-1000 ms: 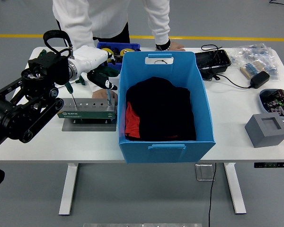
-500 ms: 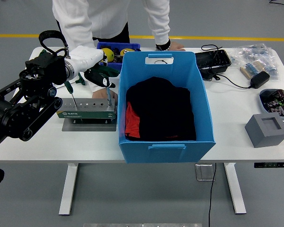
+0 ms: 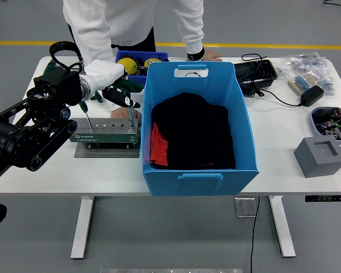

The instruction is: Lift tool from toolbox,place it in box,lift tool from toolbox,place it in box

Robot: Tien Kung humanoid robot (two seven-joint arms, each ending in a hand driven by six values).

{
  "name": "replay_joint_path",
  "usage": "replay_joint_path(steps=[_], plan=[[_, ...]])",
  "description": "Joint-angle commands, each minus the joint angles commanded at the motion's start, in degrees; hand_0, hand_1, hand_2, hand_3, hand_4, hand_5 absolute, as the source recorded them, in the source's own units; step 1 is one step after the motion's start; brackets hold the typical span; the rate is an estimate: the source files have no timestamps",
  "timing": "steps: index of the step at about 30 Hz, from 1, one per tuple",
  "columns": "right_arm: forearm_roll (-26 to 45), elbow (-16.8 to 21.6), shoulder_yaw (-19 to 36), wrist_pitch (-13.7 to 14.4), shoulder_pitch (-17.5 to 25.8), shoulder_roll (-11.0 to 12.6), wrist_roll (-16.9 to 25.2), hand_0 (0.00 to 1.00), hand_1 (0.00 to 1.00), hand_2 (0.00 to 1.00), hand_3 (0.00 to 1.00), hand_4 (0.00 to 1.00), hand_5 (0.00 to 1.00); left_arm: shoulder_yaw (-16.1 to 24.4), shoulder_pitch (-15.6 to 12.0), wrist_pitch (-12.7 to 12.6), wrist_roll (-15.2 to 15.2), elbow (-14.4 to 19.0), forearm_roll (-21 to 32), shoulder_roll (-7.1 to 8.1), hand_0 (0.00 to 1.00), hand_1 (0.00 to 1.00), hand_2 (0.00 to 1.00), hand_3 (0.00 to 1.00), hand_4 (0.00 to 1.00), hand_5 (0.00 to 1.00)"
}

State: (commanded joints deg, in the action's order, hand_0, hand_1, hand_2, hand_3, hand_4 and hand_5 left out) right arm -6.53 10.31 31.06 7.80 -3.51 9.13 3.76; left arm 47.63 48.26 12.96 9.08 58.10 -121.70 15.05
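On the left part of the white surface (image 3: 284, 142) we note the green tool rack (image 3: 104, 135) standing on a grey base plate (image 3: 107, 151), just beside the left wall of the blue box (image 3: 196, 128). Two screwdrivers show in the rack – a green-handled one (image 3: 85, 112) upright near its left end, and a second one (image 3: 131, 116) at its right end, close to the box wall.

Our left arm comes in from the left edge; its white-covered left hand (image 3: 115, 85) hangs above the rack's far right part, fingers curled down toward the second screwdriver. We cannot tell whether the fingers actually grip that handle – dark parts overlap there. Our right arm is out of view.

Inside the box lie black cloth (image 3: 196, 131) and a red piece (image 3: 158, 145) at its left side; we see no tool in it.

At the far side a person in a white top leans over, one hand (image 3: 203, 56) resting flat on the surface behind the box. A small blue tray (image 3: 137, 57) with yellow items sits far-left of the box. To the right we record a black tray (image 3: 254, 71), a power adapter (image 3: 311, 95) with cable, bagged parts (image 3: 307, 71) and a grey block (image 3: 321, 156).
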Motion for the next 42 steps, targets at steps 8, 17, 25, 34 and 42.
replay_joint_path(steps=[8,17,25,34,42], plan=[[-0.23,0.00,0.10,-0.01,0.03,0.02,-0.02,0.725,0.718,0.767,0.625,0.853,0.741,-0.73,0.07,0.05,0.40,-0.12,0.50,0.08,0.244,0.105,0.141,0.190,0.998,0.670],[-0.56,0.00,0.32,0.04,0.05,0.00,-0.09,0.724,0.718,0.767,0.625,0.853,0.741,-1.11,-0.34,-2.30,0.73,-1.16,1.86,-0.33,0.221,0.078,0.114,0.151,0.998,0.682],[-0.55,0.00,0.27,0.06,0.01,0.00,-0.08,0.725,0.718,0.767,0.625,0.854,0.741,-2.22,-0.50,-7.79,0.30,-2.56,1.45,-0.71,0.210,0.040,0.075,0.101,0.998,0.693],[-0.62,0.00,0.30,0.08,-0.01,-0.04,-0.09,0.725,0.717,0.766,0.624,0.853,0.740,-2.96,-0.72,-15.65,-1.16,-3.31,0.80,-0.97,0.153,0.002,0.027,0.039,0.998,0.689],[-0.67,0.00,0.37,0.09,0.04,-0.06,-0.11,0.724,0.717,0.766,0.624,0.854,0.739,-3.54,-0.64,-18.13,-2.13,-3.03,1.05,-0.75,0.131,0.002,0.011,0.023,0.998,0.675]])
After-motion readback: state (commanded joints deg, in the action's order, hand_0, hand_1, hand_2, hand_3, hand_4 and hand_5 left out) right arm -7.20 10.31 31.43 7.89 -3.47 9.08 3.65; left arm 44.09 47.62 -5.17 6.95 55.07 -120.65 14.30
